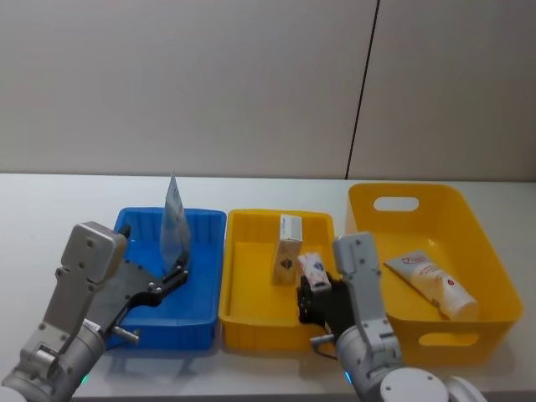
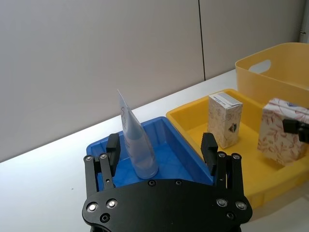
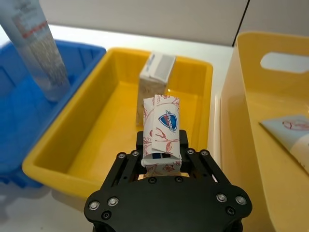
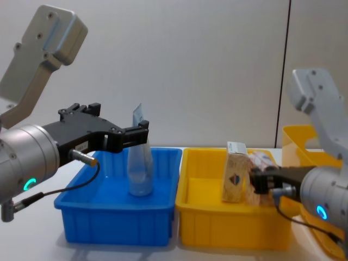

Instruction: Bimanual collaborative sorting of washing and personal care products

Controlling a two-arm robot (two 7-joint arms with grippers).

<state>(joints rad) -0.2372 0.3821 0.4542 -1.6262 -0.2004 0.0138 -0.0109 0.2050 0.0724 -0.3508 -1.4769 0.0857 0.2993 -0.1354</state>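
White worktop against a grey panelled wall, carrying three bins side by side. Blue bin: a tube stands upright on its cap; the left gripper sits just in front of it, fingers spread wide, holding nothing. Middle yellow tray: a tall carton stands upright; the right gripper hangs over the tray, fingers clamped on a patterned box. Large yellow bin: a second tube lies flat.
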